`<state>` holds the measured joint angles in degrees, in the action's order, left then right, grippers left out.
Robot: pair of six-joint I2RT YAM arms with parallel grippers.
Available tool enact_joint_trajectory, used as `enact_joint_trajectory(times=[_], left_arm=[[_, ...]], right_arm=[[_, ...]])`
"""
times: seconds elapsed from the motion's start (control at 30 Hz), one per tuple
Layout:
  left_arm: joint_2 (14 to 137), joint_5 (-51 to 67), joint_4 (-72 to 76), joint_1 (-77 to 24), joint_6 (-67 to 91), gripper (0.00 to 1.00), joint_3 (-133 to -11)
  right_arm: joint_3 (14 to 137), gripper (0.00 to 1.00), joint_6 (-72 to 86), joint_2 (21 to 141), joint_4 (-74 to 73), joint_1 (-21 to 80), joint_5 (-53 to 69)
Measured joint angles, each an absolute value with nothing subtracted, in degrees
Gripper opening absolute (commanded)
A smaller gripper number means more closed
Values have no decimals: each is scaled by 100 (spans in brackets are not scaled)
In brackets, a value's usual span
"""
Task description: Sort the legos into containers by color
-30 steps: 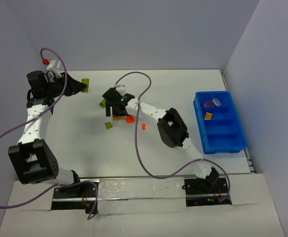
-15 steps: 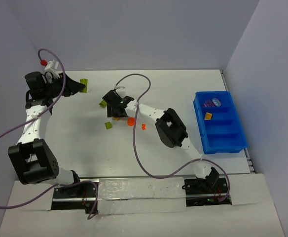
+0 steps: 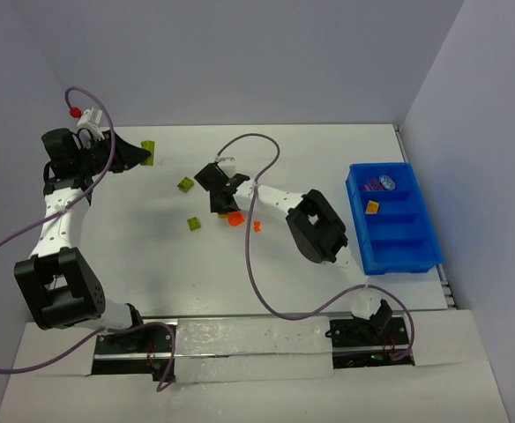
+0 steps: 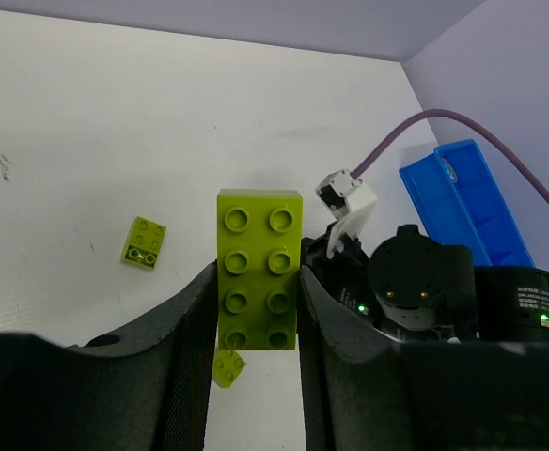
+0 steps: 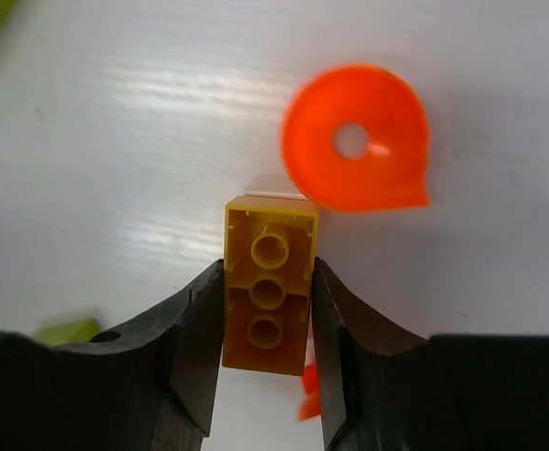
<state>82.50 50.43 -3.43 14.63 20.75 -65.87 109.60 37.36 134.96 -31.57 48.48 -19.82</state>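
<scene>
A lime-green 2x4 lego (image 4: 258, 282) is clamped studs-up between the fingers of my left gripper (image 4: 258, 272), which hangs over the table's far left (image 3: 143, 154). My right gripper (image 5: 268, 272) is low over the middle of the table (image 3: 222, 198), shut on a yellow lego (image 5: 268, 296) whose hollow underside faces the camera. A round orange piece (image 5: 354, 141) lies just beyond it. Two small lime legos (image 3: 185, 184) (image 3: 192, 224) and a small orange bit (image 3: 257, 226) lie on the table. The blue tray of containers (image 3: 399, 257) stands at the right.
The tray's far compartment holds purple pieces (image 3: 381, 183), and the second holds a yellow-orange piece (image 3: 372, 207). A purple cable (image 3: 249, 264) loops over the table by the right arm. Grey walls close the table at the back and both sides.
The right gripper's jaws have closed from wide open onto the yellow lego, and its wrist has shifted slightly right. The left gripper keeps holding its lime lego in place.
</scene>
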Motion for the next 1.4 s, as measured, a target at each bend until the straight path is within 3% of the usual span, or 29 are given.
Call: enact_joint_trajectory(times=[0.07,0.4,0.63,0.83,1.03,1.4], left_arm=[[8250,5060,-348,1463,2067,0,-6587],[8250,5025,-495,1072,1668,0,-6588],[8277,4797,-844,70,1172,0,-6695],[8389,4613,-1010,-460,968,0,-6875],[8606,4522,-1092,-636,918,0,-7104],[8726,4475,-1151,-709,919,0,-7156]], right_arm=[[10415,0,3536,13106,-3125,4832,-1935],[8929,0,2297,10154,-2625,4188,-658],[8003,0,1114,8257,-2390,1958,347],[6770,0,40,7419,-3034,313,606],[6375,0,-516,7179,-3311,-958,437],[6127,0,-650,8420,-3136,-1495,195]])
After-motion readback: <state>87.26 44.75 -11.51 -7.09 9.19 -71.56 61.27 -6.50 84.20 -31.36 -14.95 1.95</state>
